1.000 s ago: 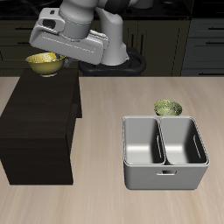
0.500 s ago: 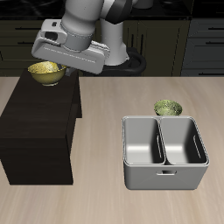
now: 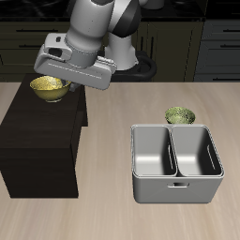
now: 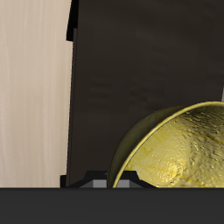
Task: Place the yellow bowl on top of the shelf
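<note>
One light wooden table (image 3: 103, 141) fills the room's floor of view, and on it stands one shelf (image 3: 37, 141), a big near-black cabinet with a flat top, sitting out at about nine o'clock from the table's middle. Above it leans the single robot arm (image 3: 98, 23), its pale grey body reaching down from twelve o'clock towards the cabinet's back edge. Next in size is one grey metal bin (image 3: 175, 164) with two compartments side by side, at about four o'clock, well apart from the shelf. Then the bowls, two in all. The yellow bowl (image 3: 49, 88) hangs at the far end of the shelf's top, at roughly ten o'clock, upright, right at the dark surface; whether it touches the top I cannot tell. The wrist view shows its mottled golden inside (image 4: 179, 149) over the dark wood (image 4: 131, 70). The gripper (image 3: 58, 84) is clamped on that bowl's rim, fingers close together, mostly hidden under the hand's housing. The one olive-green bowl (image 3: 180, 116) sits on the table just behind the bin, at two o'clock.
</note>
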Available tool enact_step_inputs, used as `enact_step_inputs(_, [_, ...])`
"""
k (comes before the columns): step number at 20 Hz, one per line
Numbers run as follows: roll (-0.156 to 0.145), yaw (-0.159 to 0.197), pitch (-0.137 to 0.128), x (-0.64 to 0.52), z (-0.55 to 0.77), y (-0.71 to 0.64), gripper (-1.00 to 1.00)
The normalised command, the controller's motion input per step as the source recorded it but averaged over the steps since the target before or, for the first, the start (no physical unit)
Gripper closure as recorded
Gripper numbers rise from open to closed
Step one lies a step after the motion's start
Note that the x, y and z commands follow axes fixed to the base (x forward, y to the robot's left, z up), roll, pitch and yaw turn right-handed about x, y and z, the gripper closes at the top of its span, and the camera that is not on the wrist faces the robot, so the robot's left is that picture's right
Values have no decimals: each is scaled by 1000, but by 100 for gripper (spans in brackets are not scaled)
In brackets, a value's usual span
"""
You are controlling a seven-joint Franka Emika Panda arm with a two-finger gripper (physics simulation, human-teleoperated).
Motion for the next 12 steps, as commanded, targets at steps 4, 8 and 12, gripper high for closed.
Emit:
enact_step_inputs(4, [-3,3,40,105,-279,-22,100])
enact_step_inputs(8, [-23,-9,31,100,-219,-46,100])
enact_step_inputs(12, [-100,-3,44,62,-177,-105,-100])
